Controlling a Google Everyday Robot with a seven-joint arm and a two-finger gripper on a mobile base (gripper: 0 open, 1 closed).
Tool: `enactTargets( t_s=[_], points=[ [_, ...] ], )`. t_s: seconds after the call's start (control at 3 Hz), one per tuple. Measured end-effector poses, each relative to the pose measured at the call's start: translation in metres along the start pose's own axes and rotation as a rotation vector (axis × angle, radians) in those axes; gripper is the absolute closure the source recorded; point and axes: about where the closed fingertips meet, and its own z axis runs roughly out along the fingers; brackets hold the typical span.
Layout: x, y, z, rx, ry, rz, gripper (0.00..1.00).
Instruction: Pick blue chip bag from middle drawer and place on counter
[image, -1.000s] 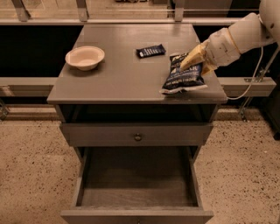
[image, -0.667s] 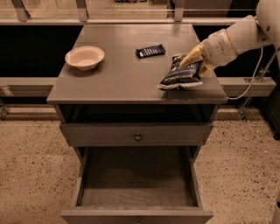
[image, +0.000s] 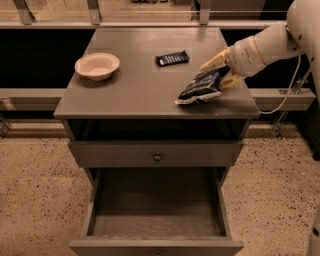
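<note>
Closest to the camera, the middle drawer (image: 156, 220) is pulled all the way out, nothing but plain grey floor inside. Right above it the knob drawer (image: 157, 157) is closed. Then up on the bench (image: 135, 87), near the front right corner, lies the blue chip bag (image: 199, 90), its left end down on the surface and its right end tucked into the hand (image: 214, 76). The hand comes in from the right on the white arm (image: 270, 45), with one yellowish finger over the bag and one under it, and it's letting go of the bag's end. Over on the left side of the bench sits a pale bowl (image: 97, 65), well apart from the bag. Furthest back, around the middle, there's a small flat dark wrapper (image: 172, 58) lying on its own
</note>
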Motion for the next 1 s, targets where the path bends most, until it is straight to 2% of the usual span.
enactTargets(
  t_s=[0.33,0.67,1.0],
  points=[
    [0.001,-0.001,0.004,-0.001,-0.002,-0.002,0.0],
    [0.001,0.001,-0.002,-0.033,0.025,-0.007,0.0],
    [0.001,0.004,-0.025,-0.107,0.106,-0.025,0.0]
  ],
)
